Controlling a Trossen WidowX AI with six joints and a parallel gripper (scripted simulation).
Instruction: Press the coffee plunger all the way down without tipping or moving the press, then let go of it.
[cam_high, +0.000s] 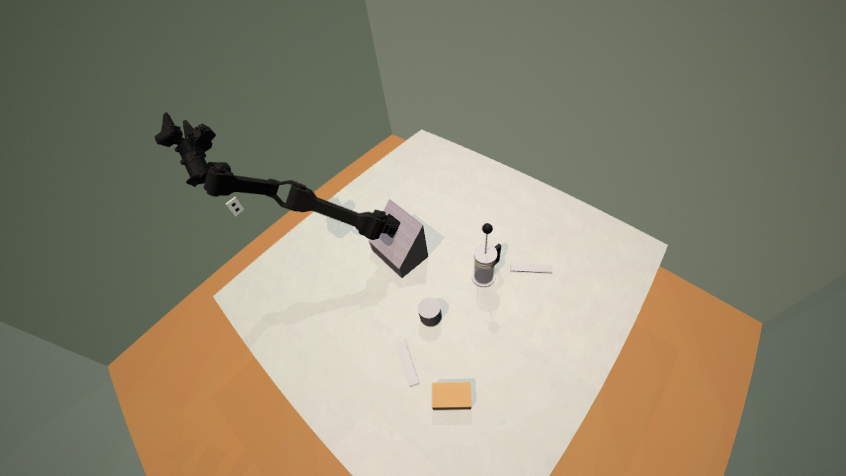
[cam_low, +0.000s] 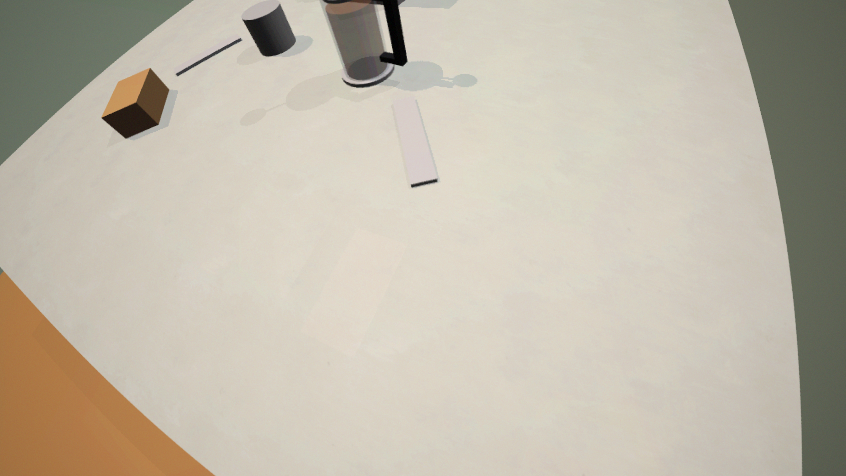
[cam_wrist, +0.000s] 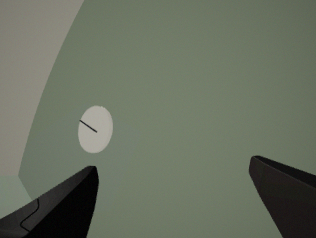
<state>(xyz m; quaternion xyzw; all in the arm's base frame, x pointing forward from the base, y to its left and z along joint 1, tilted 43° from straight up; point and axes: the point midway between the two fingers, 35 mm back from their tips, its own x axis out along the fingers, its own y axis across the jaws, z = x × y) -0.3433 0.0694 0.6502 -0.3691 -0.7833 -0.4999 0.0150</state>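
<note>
Start at the left of your top view: your gripper hangs high, off past the table's edge and well away from everything, its fingers spread wide with nothing between them — the wrist view shows only green wall there. Moving right along the arm you reach the wedge-shaped base block, then the dark cylinder and orange box nearer you. Farther right the coffee press stands upright on the white mat, its plunger knob raised on its rod — a flat strip lies just beside it.
</note>
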